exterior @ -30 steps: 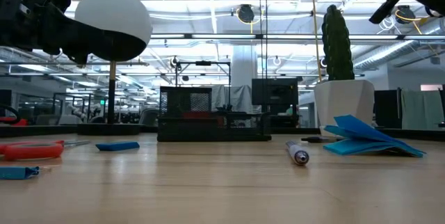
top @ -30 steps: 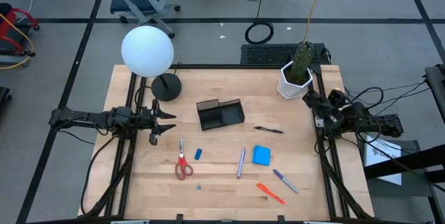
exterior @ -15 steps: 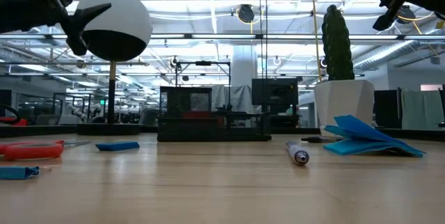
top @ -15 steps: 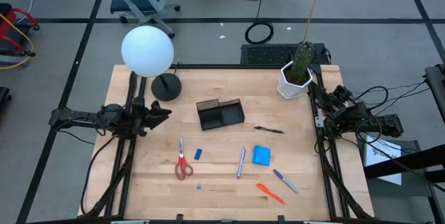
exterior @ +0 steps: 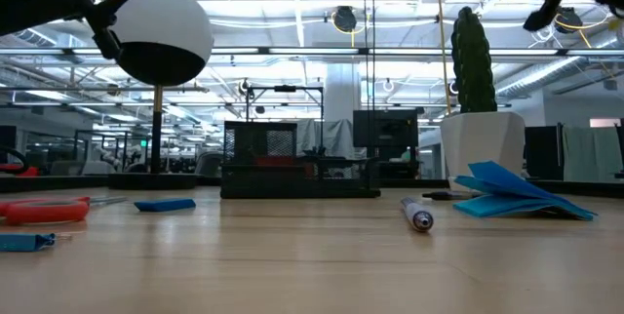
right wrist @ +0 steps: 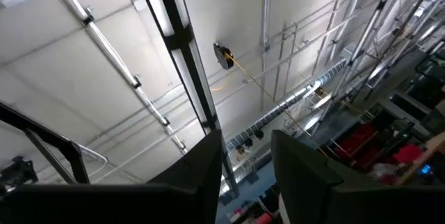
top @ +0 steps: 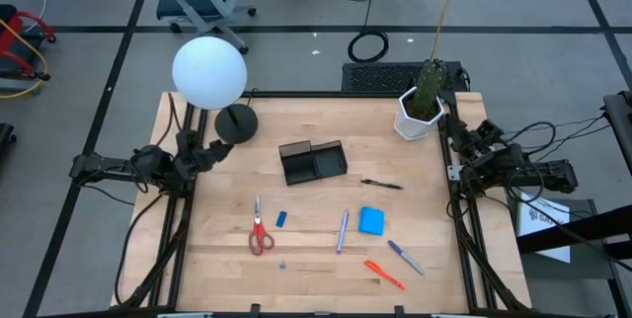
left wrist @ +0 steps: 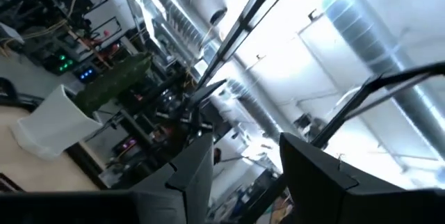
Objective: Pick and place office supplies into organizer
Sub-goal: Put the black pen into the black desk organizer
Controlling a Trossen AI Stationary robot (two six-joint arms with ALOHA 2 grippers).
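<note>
High view: scissors (top: pixel 260 232) below left claw (top: pixel 209 149)

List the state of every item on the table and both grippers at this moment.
organizer: empty
scissors: closed, flat on table
notepad: on table
eraser: on table
left gripper: open, holding nothing
right gripper: open, holding nothing

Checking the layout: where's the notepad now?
High view: notepad lies on the table's right half, between the grey-purple pen and the purple pen, below the black pen.
</note>
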